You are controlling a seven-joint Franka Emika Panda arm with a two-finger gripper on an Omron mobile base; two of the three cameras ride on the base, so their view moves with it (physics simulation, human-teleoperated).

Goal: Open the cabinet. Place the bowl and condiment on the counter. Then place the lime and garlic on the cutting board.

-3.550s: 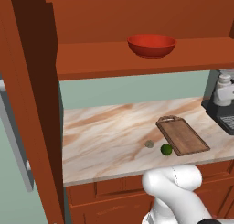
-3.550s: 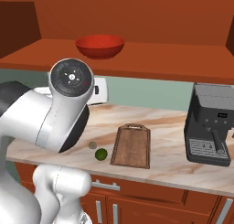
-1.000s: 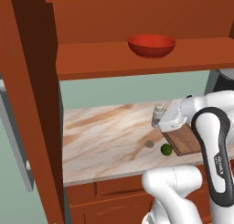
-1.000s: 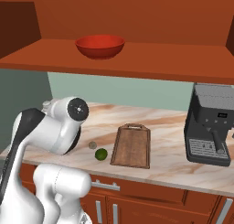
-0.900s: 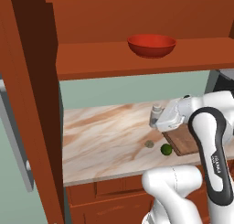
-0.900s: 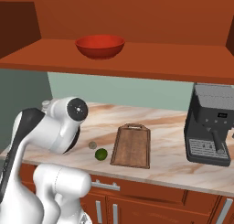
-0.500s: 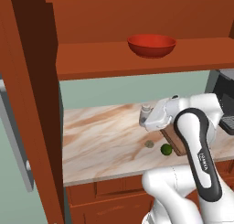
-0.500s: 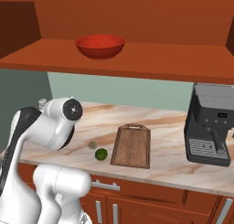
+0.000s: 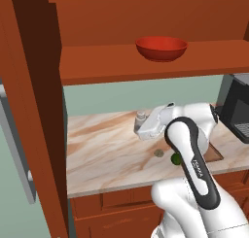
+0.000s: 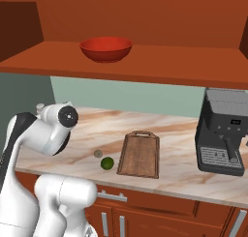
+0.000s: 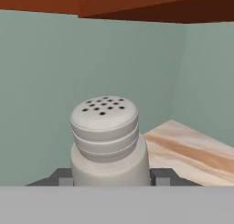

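Condiment placement looks like the step in hand, with the reddish-brown wooden wall cabinet (image 9: 29, 110) already standing open.

From the left base camera, the small whitish-grey shaker bottle (image 9: 140, 118) is upright between the robot's fingers (image 9: 142, 127), low over the back of the beige marble-look worktop (image 9: 102, 149); whether its base touches the surface cannot be told. The wide shallow glossy red bowl (image 9: 161, 47) sits on the cabinet shelf, well above, and seems empty as far as its inside shows. The tiny grey-beige garlic lump (image 9: 158, 153) and the small dark green lime (image 9: 175, 159) lie near each other on the worktop, beside the arm.

From the right base camera, the bowl (image 10: 105, 48) is alone on its shelf. Garlic (image 10: 98, 154) and lime (image 10: 107, 163) rest just left of the brown wooden cutting board (image 10: 140, 154), which carries nothing. A black coffee machine (image 10: 224, 137) stands to the board's right.

From the hand camera, the shaker (image 11: 107, 143) is clamped at its lower body between the two fingers, its perforated cap up, with the green wall behind.

Judged from this, the next move calls for lowering the shaker until it stands, spreading the fingers, then reaching up for the bowl.
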